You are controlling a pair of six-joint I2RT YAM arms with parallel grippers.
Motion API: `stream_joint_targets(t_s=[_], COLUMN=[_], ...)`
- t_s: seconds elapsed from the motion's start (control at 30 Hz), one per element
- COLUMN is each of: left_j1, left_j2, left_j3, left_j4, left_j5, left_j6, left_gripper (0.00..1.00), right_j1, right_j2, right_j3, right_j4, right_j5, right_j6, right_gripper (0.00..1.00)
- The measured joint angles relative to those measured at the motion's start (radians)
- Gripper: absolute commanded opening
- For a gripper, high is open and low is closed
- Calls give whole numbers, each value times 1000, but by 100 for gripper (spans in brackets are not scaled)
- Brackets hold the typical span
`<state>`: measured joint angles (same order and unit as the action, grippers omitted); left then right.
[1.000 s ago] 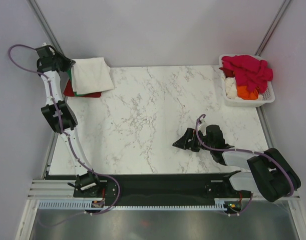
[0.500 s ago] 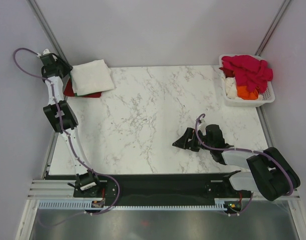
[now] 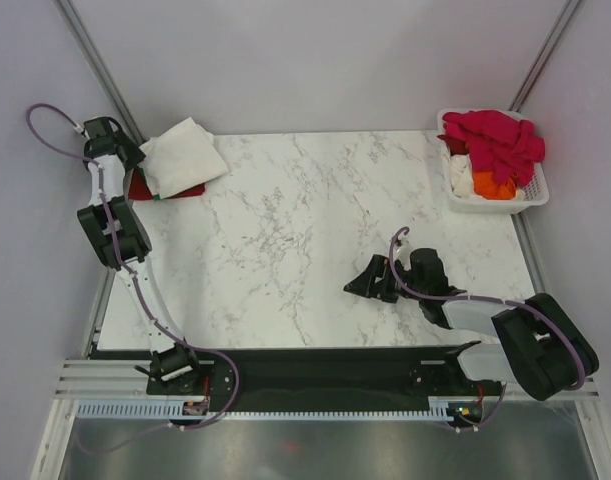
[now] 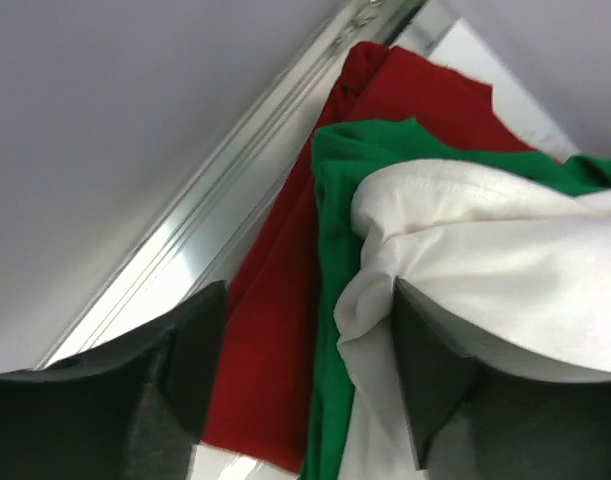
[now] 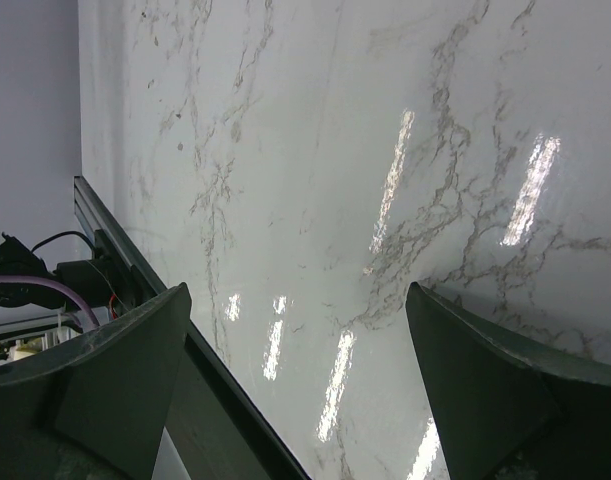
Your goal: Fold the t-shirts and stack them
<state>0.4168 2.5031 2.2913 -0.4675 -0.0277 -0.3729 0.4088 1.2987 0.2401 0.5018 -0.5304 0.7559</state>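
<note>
Three folded t-shirts lie stacked at the table's back left corner: a white one [image 3: 183, 152] on top, a green one [image 4: 335, 230] under it and a red one [image 3: 140, 185] at the bottom. My left gripper [image 3: 123, 160] is at the stack's left edge, open. In the left wrist view the red [image 4: 275, 330] and green edges lie between its jaws [image 4: 307, 300], and the white shirt [image 4: 505, 260] bunches against the right finger. My right gripper [image 3: 360, 278] rests open and holds nothing over bare marble [image 5: 295, 295] at the front right.
A white slatted basket [image 3: 540, 190] at the back right holds crumpled magenta [image 3: 495, 140], orange [image 3: 493, 185] and white [image 3: 462, 175] cloth. An aluminium rail [image 4: 185, 230] and a grey wall run close behind the stack.
My left gripper has opened and let go of the white shirt, moving down and toward the front. The white shirt has turned slightly on the stack. The right arm has not moved.
</note>
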Motion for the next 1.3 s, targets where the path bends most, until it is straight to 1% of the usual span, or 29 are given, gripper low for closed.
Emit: stream_joint_targets(t_s=[0.03,0.1,0.17,0.27,0.37,0.47,0.57,0.63,0.73,0.83,0.87,0.9,0.93,1.0,1.03,1.1,1.13,1.17,1.23,1.27,1.3], left_j1=[2,9,13,17,24,34,42,42,43,40,34,26,18,-1,-13,-38,-48,-58,-77,-80,-81], left_j2=[-27,-82,-124,-157,-167,-167,-183,-227,-291,-332,-346,-369,-393,-434,-456,-497,-518,-537,-581,-597,-611], left_j3=[-34,-84,-111,-113,-113,-112,-159,-256,-395,-463,-481,-511,-539,-575,-590,-612,-622,-631,-644,-645,-645], left_j4=[-12,-40,-73,-100,-107,-103,-45,31,75,86,90,101,103,105,108,114,119,119,119,119,121], left_j5=[-24,-51,-60,-54,-12,61,120,164,208,223,222,222,221,217,212,185,172,158,131,125,122], left_j6=[0,0,-11,-22,-24,-23,-18,-9,-15,-31,-37,-48,-61,-78,-82,-84,-84,-85,-89,-91,-91], left_gripper=[93,100,100,100,100,100,100,98,86,77,73,66,65,58,57,52,48,41,31,21,17], right_j1=[0,0,0,0,0,0,0,0,0,0,0,0,0,0,0,0,0,0,0,0,0], right_j2=[0,-3,-6,-8,-10,-11,-13,-13,-13,-13,-13,-13,-13,-13,-13,-13,-13,-13,-12,-12,-11], right_j3=[0,-3,-4,-6,-13,-16,-18,-19,-19,-19,-19,-19,-19,-19,-19,-19,-19,-19,-19,-19,-19], right_j4=[0,0,0,1,10,15,16,18,18,18,18,19,19,19,19,19,19,19,19,20,21], right_j5=[0,0,0,0,-5,-6,-7,-7,-7,-7,-7,-8,-8,-8,-8,-8,-8,-8,-9,-9,-11], right_j6=[0,0,-1,-1,-1,-1,-1,-1,-1,-1,-1,-1,-1,-1,-1,-1,-1,-1,-1,-1,-1], right_gripper=[98,98,98,98,98,98,98,98,98,98,98,98,98,98,98,98,98,98,98,98,98])
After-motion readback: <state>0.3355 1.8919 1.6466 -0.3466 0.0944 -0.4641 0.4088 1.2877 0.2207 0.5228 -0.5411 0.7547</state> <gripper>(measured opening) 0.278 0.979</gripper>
